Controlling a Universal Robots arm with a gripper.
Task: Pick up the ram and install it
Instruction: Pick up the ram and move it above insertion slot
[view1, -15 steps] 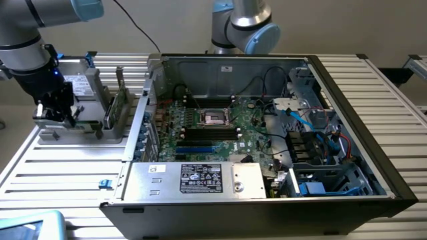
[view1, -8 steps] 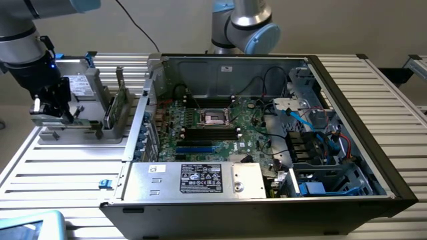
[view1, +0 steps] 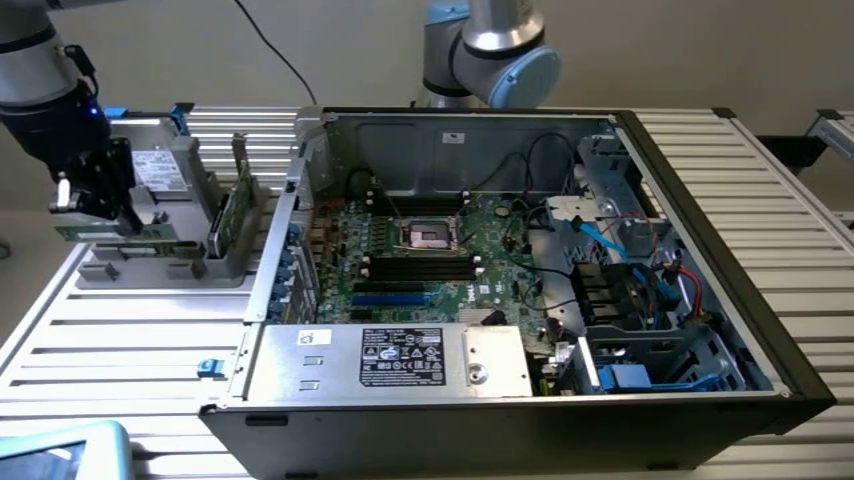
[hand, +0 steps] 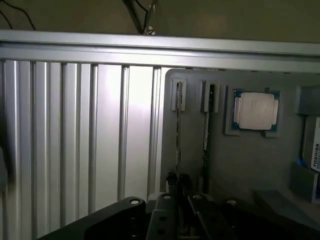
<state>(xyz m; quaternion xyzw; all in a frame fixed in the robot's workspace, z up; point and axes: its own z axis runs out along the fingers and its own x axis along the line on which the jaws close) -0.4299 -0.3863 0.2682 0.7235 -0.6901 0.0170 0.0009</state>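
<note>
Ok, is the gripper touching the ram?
Touching. The wrist view shows the gripper pinching the ram by its thin edge from both sides, with no gap.

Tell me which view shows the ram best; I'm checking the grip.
The exterior view: the ram shows its green face lengthwise under the gripper, shut on it. The wrist view shows it edge-on, a thin line between the fingertips.

Counted: one open computer case (view1: 441, 150) containing one motherboard (view1: 501, 270). At nine o'clock of the case, one grey holder (view1: 134, 272). Ram sticks, two, both edge-on: the ram (hand: 177, 140) and a second stick (hand: 205, 140). One processor chip (hand: 255, 111).
</note>
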